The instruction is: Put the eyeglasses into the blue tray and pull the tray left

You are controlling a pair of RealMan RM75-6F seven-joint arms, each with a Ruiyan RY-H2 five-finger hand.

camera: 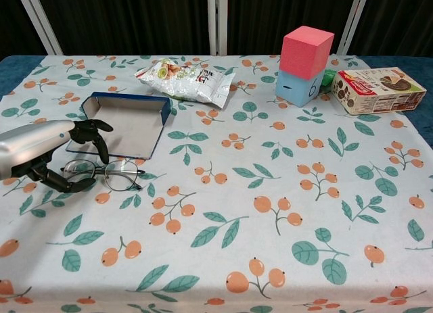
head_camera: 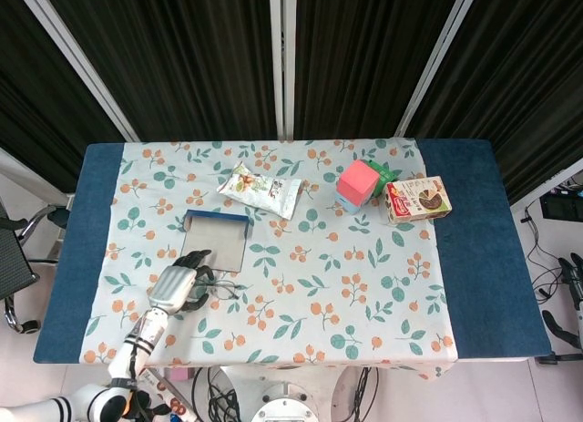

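The eyeglasses [camera: 111,174] lie flat on the floral cloth just in front of the blue tray [camera: 126,127], lenses side by side. In the head view the eyeglasses [head_camera: 221,291] sit below the tray [head_camera: 216,242], which holds nothing. My left hand [camera: 47,154] reaches in from the left and straddles the glasses' left lens, its fingers [camera: 100,142] curved over the far side and the thumb on the near side. The glasses stay flat on the cloth, with no firm grip showing. From above, the left hand [head_camera: 178,286] covers the frame's left end. My right hand shows at the right edge of the head view.
A snack bag [camera: 186,80] lies behind the tray. At the back right a pink block [camera: 306,50] stands on a blue one [camera: 295,85], next to a biscuit box [camera: 378,90]. The blue table border [head_camera: 96,226] runs along the left of the cloth.
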